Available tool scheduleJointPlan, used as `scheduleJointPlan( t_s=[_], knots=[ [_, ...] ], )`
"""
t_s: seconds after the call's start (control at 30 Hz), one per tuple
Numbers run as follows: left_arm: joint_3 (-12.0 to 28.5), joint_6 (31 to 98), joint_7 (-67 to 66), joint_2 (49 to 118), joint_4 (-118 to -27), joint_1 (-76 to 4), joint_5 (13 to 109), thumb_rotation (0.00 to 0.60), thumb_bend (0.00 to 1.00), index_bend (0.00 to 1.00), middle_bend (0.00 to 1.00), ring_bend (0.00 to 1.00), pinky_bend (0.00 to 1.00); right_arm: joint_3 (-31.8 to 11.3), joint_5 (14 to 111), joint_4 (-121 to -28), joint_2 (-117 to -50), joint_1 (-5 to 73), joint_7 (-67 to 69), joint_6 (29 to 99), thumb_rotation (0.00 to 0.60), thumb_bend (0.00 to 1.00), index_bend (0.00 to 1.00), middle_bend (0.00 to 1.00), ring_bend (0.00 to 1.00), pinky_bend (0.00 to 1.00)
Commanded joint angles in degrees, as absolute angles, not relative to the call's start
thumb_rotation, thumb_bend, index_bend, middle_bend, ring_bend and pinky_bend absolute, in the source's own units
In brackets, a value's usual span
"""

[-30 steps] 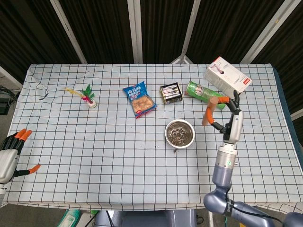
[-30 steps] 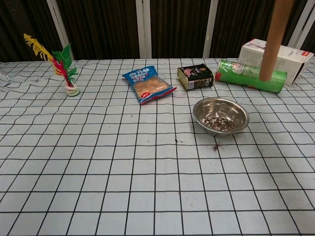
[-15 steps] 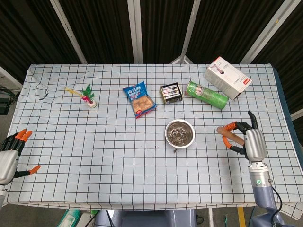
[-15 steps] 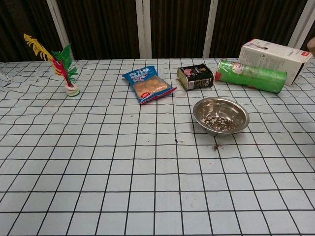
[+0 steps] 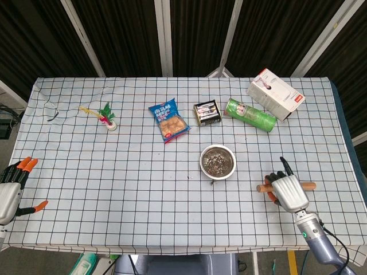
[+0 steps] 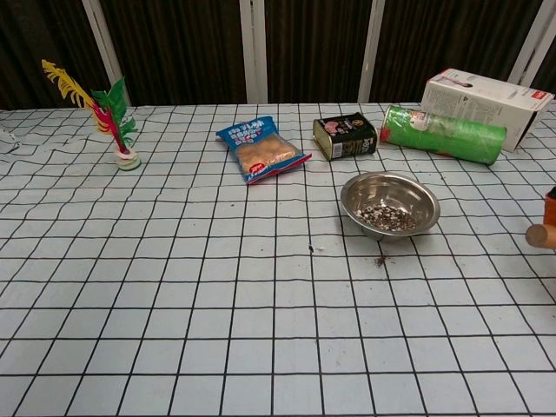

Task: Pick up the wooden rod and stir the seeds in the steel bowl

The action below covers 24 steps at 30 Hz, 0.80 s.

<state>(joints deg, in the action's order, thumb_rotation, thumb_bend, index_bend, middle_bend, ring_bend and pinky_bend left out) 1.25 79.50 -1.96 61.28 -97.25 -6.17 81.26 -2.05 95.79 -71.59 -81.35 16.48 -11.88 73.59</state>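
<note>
Right hand point(image 5: 289, 192) grips wooden rod point(image 5: 308, 185) beside steel bowl point(image 5: 218, 161).

The right hand point(image 5: 288, 191) lies low over the surface at the near right, back side up, its fingers closed around the wooden rod point(image 5: 308, 185), while the left hand point(image 5: 12, 189) rests at the far left edge with fingers apart, holding nothing.

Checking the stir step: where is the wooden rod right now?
In the head view the wooden rod lies level under the right hand, right of the steel bowl; the chest view shows only its end at the right edge.
</note>
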Motion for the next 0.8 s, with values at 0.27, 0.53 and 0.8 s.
scheduleJointPlan(
  t_s=[0.27, 0.53, 0.8],
  knots=[
    [1.3, 79.4, -2.1, 61.2, -97.5, -6.2, 81.2, 0.6, 0.05, 0.0, 0.0, 0.0, 0.0, -1.1, 92.9, -74.9, -83.1, 16.6, -16.9, 71.0, 0.6, 0.51, 0.54, 0.49, 0.38, 0.0],
    [1.3, 79.4, -2.1, 61.2, -97.5, -6.1, 81.1, 0.6, 0.05, 0.0, 0.0, 0.0, 0.0, -1.3, 91.8, -77.9, -82.7, 16.5, -18.5, 71.8, 0.6, 0.38, 0.23, 0.29, 0.2, 0.0],
    [1.2, 79.4, -1.8, 61.0, -97.6, -6.1, 81.2, 0.6, 0.05, 0.0, 0.0, 0.0, 0.0, -1.0, 90.2, -83.0, -78.9, 15.7, -24.0, 72.0, 0.6, 0.36, 0.11, 0.24, 0.14, 0.0]
  ],
)
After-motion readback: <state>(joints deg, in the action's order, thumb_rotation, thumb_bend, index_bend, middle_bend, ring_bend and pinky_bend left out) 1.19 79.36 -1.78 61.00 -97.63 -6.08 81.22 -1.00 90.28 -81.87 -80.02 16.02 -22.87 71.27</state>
